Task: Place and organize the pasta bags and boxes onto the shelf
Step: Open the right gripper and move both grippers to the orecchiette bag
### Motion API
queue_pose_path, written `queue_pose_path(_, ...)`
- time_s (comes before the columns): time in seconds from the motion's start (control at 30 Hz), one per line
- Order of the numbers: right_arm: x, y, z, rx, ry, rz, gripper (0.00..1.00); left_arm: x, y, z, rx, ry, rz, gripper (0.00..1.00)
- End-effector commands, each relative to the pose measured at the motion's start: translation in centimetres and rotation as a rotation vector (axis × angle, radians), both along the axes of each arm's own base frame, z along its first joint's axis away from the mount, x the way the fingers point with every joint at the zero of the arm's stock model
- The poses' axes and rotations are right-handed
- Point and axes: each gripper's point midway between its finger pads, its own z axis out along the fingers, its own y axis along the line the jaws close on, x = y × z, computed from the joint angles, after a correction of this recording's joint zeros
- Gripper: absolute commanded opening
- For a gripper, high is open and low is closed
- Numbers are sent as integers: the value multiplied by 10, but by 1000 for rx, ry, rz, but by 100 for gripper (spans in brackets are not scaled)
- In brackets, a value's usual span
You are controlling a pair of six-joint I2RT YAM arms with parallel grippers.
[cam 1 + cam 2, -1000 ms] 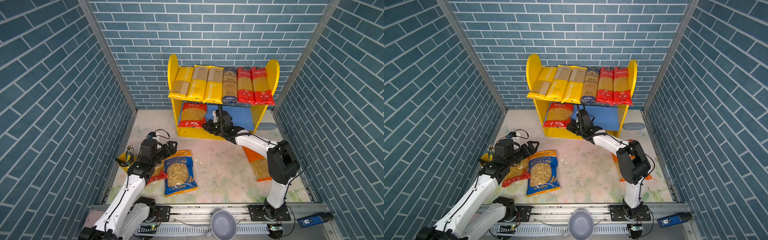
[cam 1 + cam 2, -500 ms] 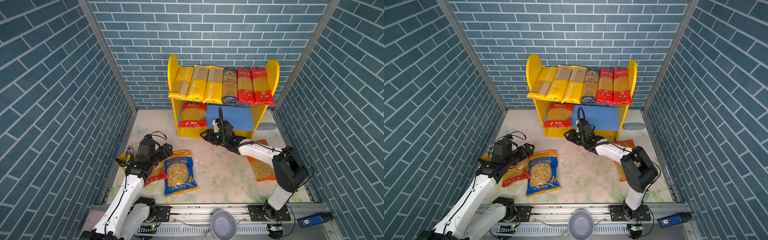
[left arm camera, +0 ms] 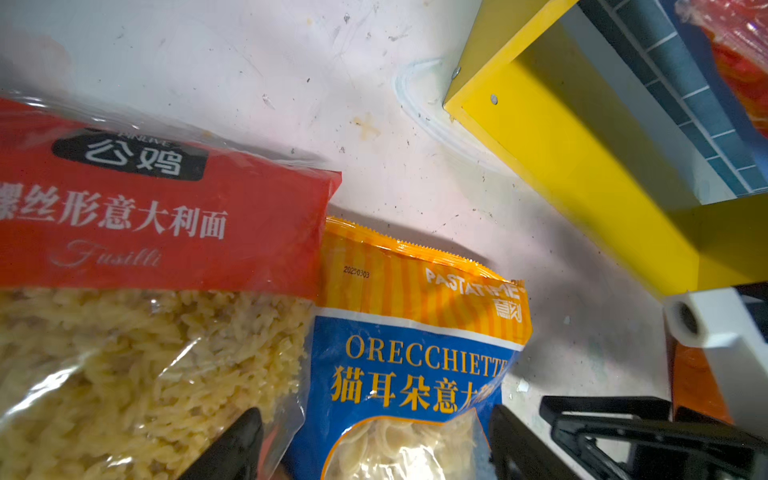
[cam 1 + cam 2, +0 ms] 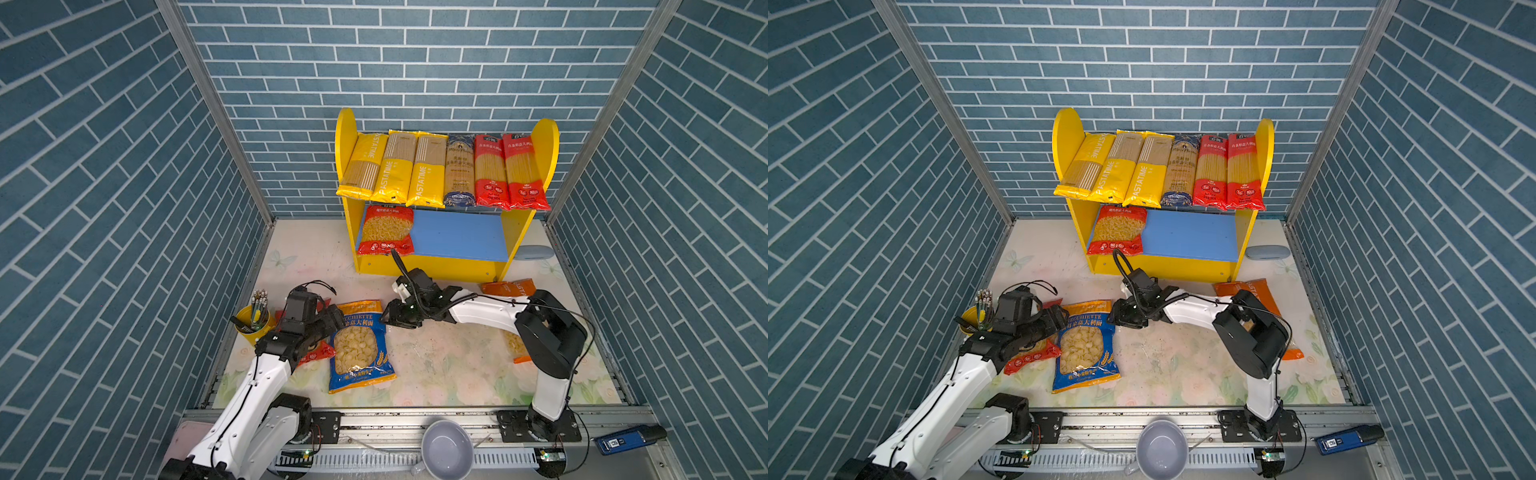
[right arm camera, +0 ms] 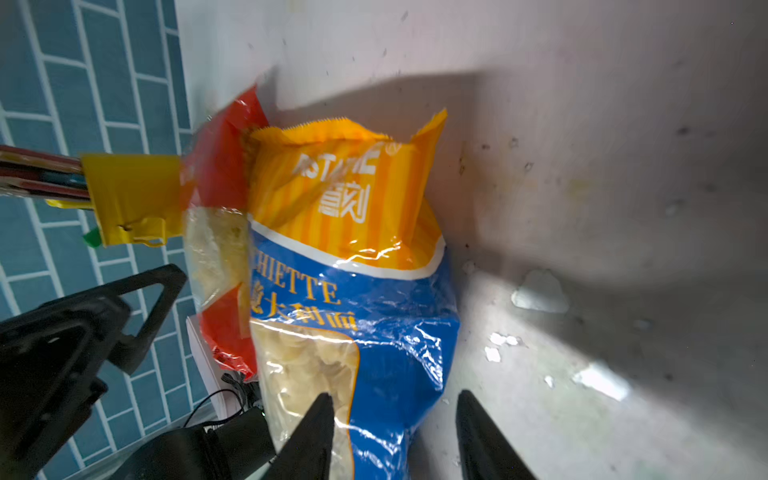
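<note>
Lower left in both top views: yellow plastic cup [image 4: 251, 320], crammed with pens and pencils. Just right of it hovers the left tool [image 4: 334, 320], spread wide and pinching nothing, over the line where the red clear-windowed fusilli bag [image 4: 318, 354] meets the blue-and-orange orecchiette bag [image 4: 359, 347]. Both lie flat on the tabletop [image 4: 449, 361], edges touching.

At centre, the right tool [image 4: 385, 320], spread partway and empty, points at the blue bag's upper right corner. Probably the pick of that bag. Best to straddle only the crimped orange top band, close firmly, lift clear of the red bag, and stay out of the left tool's way.

Upper centre: small wooden shelf with yellow sides [image 4: 432, 266]. Carries six long spaghetti packs [image 4: 424, 170] side by side on the upper board. Holds one red short-pasta bag [image 4: 386, 230] at the left end of the blue lower board, the rest bare.

Right of centre lies an orange bag [image 4: 505, 287] on the tabletop, partly hidden under the arm. Bottom centre: grey bowl [image 4: 446, 451], empty.
</note>
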Motion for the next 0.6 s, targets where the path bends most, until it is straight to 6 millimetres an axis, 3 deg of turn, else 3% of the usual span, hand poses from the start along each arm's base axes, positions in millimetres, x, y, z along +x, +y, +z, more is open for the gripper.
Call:
queue_pose_path(0.0,-18,24,1,48,45,110,48,-4,2,-7,16,6,10,86)
queue_pose_path(0.1,-22,38,0,94,69,124,43,-8,0,-21,20,33,6,86)
queue_pose_path(0.2,-17,35,1,83,51,99,29,-10,-2,-30,7,43,12,85)
queue_pose_path(0.33,-8,24,5,65,4,50,10,-9,-3,-30,3,34,14,85)
queue_pose_path(0.57,3,-13,7,17,-38,-49,0,-11,2,-23,65,43,-10,84)
